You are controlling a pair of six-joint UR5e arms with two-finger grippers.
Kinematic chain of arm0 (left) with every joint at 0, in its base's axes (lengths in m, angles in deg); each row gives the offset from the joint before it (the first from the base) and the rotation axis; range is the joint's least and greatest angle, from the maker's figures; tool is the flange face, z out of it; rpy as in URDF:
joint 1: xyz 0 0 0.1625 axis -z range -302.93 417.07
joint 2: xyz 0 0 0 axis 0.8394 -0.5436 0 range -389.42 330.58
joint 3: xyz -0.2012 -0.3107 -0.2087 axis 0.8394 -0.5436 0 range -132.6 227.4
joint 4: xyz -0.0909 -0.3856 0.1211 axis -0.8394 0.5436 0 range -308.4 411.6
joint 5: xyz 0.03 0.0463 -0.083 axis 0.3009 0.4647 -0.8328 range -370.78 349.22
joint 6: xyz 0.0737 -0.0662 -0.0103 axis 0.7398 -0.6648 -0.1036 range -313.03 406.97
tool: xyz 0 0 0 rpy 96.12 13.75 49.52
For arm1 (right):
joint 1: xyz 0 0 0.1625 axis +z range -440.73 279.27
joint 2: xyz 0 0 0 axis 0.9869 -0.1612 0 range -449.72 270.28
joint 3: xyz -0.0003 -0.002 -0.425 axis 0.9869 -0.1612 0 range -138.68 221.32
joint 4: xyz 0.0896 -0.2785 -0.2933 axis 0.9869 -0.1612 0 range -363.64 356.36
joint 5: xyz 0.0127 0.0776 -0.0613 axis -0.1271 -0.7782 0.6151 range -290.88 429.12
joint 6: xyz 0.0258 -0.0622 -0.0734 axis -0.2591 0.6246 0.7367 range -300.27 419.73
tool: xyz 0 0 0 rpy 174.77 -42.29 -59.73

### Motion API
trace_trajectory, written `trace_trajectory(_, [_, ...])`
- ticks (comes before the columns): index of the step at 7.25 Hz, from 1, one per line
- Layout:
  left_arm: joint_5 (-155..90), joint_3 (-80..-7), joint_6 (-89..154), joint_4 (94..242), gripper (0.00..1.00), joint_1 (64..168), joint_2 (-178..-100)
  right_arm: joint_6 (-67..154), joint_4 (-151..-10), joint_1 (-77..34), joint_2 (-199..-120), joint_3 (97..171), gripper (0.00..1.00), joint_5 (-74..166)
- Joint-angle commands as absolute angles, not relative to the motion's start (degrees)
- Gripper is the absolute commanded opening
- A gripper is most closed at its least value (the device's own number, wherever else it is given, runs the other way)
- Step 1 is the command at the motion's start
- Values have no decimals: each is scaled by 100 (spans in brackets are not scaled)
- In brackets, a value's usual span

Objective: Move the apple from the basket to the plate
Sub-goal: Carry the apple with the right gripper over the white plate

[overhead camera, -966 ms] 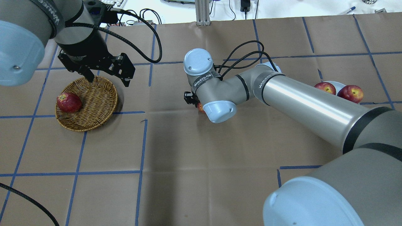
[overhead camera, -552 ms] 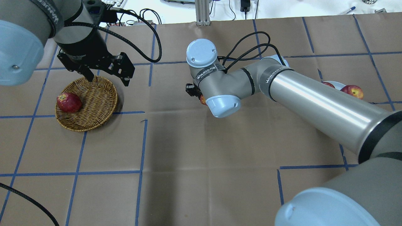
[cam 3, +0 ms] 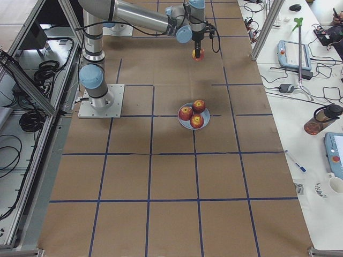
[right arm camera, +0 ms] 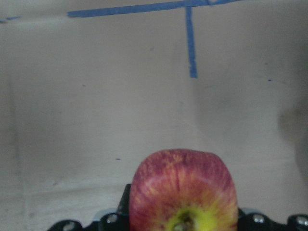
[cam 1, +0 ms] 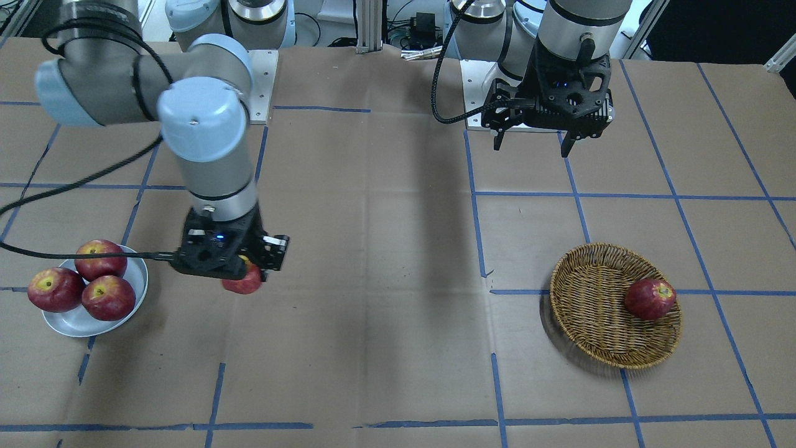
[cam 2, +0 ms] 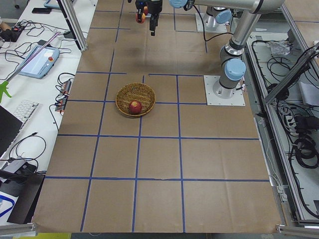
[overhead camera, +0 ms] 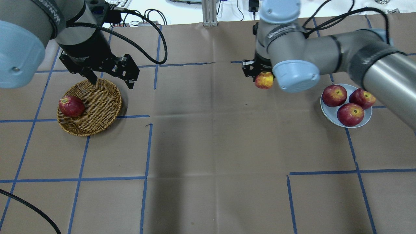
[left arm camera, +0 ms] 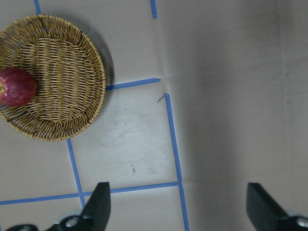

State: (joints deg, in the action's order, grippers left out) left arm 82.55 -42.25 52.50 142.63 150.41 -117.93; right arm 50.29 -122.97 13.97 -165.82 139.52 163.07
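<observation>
Apple (overhead camera: 264,80) clamped in right gripper (cam 1: 244,272), over bare table near plate (overhead camera: 326,111), not over it.
Left gripper (overhead camera: 112,83) jaws spread wide, empty, above bare table beside basket (overhead camera: 97,110). Basket holds one dark apple (overhead camera: 71,106); plate holds three red apples (overhead camera: 350,114).

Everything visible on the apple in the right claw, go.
The apple is streaky light red with a broad yellow-orange patch around its stem hollow; a short stem shows. Skin looks smooth. It sits gripped in the right claw, stem hollow up towards the wrist, apparently lifted clear of the paper-covered table. It is short of the plate, not over it. Only the claw touches it.
</observation>
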Motion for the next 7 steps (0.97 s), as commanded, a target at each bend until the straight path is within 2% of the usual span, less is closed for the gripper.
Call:
trace_trajectory(1, [8247, -4225, 5250, 14256, 99, 15041, -11792, 6696, -12282, 19, -17293, 14676, 49, 16238])
trace_trajectory(4, [8229, -4225, 5250, 14256, 99, 15041, -11801, 8244, -12317, -1380, -17278, 14794, 49, 15747])
trace_trajectory(7, [8212, -4225, 5250, 14256, 99, 15041, -11801, 8653, -12853, -1630, -16586, 14802, 49, 15587])
